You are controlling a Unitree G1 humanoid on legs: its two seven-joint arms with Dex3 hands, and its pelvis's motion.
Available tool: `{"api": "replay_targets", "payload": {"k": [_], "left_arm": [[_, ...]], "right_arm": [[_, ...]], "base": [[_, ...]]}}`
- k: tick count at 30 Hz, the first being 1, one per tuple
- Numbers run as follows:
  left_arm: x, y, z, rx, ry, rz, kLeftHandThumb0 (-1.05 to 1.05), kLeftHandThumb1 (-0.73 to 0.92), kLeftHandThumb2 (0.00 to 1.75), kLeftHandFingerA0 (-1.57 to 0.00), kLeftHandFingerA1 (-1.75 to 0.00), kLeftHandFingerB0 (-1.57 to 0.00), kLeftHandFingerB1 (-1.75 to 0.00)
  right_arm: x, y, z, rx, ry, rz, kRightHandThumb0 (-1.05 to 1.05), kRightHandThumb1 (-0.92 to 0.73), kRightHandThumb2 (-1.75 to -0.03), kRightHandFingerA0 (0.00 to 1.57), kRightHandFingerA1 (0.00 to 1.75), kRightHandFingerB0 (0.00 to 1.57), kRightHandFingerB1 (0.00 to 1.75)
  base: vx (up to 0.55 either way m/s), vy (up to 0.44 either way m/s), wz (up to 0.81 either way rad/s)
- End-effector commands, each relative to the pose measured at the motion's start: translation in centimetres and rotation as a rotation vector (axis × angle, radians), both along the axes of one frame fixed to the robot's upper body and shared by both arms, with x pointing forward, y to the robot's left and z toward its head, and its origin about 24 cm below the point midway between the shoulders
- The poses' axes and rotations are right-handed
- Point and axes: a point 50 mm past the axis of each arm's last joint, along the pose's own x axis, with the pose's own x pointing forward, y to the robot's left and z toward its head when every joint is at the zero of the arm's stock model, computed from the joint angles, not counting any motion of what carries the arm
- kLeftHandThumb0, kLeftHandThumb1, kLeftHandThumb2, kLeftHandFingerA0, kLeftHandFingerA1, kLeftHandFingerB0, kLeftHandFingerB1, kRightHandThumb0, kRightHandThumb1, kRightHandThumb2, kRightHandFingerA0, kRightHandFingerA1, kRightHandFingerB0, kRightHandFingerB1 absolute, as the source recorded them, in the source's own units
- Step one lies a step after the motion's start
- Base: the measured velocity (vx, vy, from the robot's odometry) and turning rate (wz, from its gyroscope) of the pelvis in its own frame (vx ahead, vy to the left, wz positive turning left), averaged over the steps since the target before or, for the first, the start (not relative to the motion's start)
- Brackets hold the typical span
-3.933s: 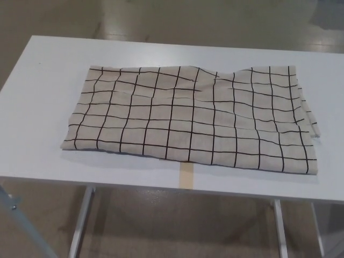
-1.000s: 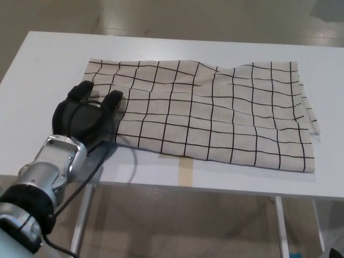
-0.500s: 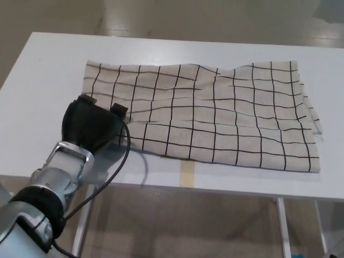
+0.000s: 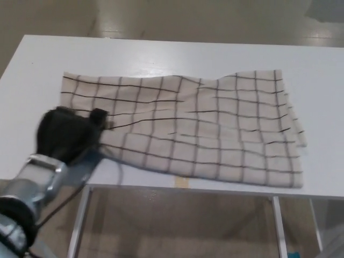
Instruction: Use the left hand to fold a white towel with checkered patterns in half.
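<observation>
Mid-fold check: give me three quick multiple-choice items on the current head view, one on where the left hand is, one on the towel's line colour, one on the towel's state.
1. Where is the left hand?
A. at the towel's near-left corner
B. at the towel's far-right corner
C. off the table, by the floor

2. What colour are the grid lines on the towel?
A. red
B. black
C. green

3. What state is the towel in?
A. rolled into a tube
B. hanging off the table's far edge
C. lying on the table, already folded over

Answers: 1 A, the black hand sits over the near-left corner. 2 B, dark lines cross pale cloth. 3 C, the cloth lies folded over on the tabletop.
</observation>
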Motion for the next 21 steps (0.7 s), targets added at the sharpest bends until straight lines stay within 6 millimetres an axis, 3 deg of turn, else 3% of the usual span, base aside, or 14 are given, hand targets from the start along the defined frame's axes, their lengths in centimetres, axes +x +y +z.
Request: {"api": "replay_targets", "payload": {"k": [1, 2, 6, 11, 15, 16, 17, 18, 19, 20, 21], "left_arm": [[-1.8, 6.3, 0.6, -0.148, -0.051, 0.199, -0.17, 0.7, 0.54, -0.72, -1.75, -0.53, -1.75], [-1.8, 7.3, 1.7, -0.153, -0.102, 0.224, -0.18, 0.7, 0.54, -0.72, -1.75, -0.53, -1.75], [-1.6, 8.5, 3.2, -0.165, -0.148, 0.255, -0.19, 0.7, 0.54, -0.73, -1.75, -0.53, -1.75], [-1.0, 10.8, 7.3, -0.202, -0.27, 0.32, -0.21, 0.65, 0.54, -0.76, -1.75, -0.57, -1.75], [-0.6, 11.0, 9.1, -0.236, -0.349, 0.304, -0.22, 0.63, 0.57, -0.8, -1.75, -0.6, -1.72], [-0.3, 10.8, 9.8, -0.258, -0.353, 0.292, -0.27, 0.59, 0.56, -0.81, -1.75, -0.94, -1.11], [-0.2, 10.8, 10.1, -0.266, -0.353, 0.287, -0.27, 0.59, 0.56, -0.81, -1.75, -0.94, -1.11], [-0.1, 10.6, 10.6, -0.256, -0.381, 0.272, -0.26, 0.59, 0.57, -0.84, -1.74, -0.82, -1.4], [0.3, 10.1, 11.6, -0.243, -0.428, 0.241, -0.27, 0.43, 0.78, -1.16, -1.43, -0.91, -1.29], [0.4, 9.8, 12.1, -0.24, -0.451, 0.223, -0.27, 0.43, 0.78, -1.16, -1.43, -0.91, -1.29], [0.8, 9.1, 13.1, -0.231, -0.486, 0.188, -0.21, 0.65, 0.54, -0.79, -1.75, -0.52, -1.75]], "right_arm": [[-0.5, -0.2, 0.0, -0.007, -0.002, 0.006, -0.4, -0.81, -0.64, 0.29, 0.38, 0.25, 0.37], [-0.4, -0.2, 0.0, -0.015, 0.002, 0.007, -0.4, -0.81, -0.64, 0.29, 0.38, 0.26, 0.37], [-0.3, -0.2, 0.0, -0.017, 0.004, 0.006, -0.4, -0.81, -0.64, 0.29, 0.38, 0.26, 0.37], [-0.1, -0.1, 0.1, -0.023, 0.003, 0.012, -0.39, -0.81, -0.64, 0.29, 0.38, 0.27, 0.38], [-0.2, -0.1, 0.1, -0.023, 0.0, 0.015, -0.4, -0.81, -0.64, 0.3, 0.39, 0.28, 0.38], [-0.3, -0.2, 0.1, -0.03, -0.003, 0.02, -0.39, -0.81, -0.64, 0.3, 0.39, 0.28, 0.38], [-0.3, -0.2, 0.1, -0.033, -0.004, 0.022, -0.39, -0.81, -0.64, 0.3, 0.39, 0.28, 0.38], [-0.2, -0.3, 0.2, -0.03, -0.006, 0.024, -0.39, -0.81, -0.64, 0.3, 0.39, 0.28, 0.38], [-0.1, -0.4, 0.2, -0.027, -0.009, 0.027, -0.39, -0.81, -0.64, 0.3, 0.39, 0.28, 0.39], [0.1, -0.4, 0.3, -0.027, -0.011, 0.028, -0.39, -0.81, -0.64, 0.3, 0.39, 0.28, 0.39], [0.2, -0.4, 0.3, -0.029, -0.011, 0.029, -0.39, -0.81, -0.64, 0.3, 0.39, 0.29, 0.39]], "base": [[0.0, 0.0, 0.0], [0.0, 0.0, 0.0], [0.0, 0.0, 0.0], [0.0, 0.0, 0.01], [0.0, 0.0, 0.0], [0.0, 0.0, 0.0], [0.0, 0.0, 0.0], [0.0, 0.0, 0.0], [0.0, 0.0, 0.0], [0.0, 0.0, 0.0], [0.0, 0.0, 0.0]]}}
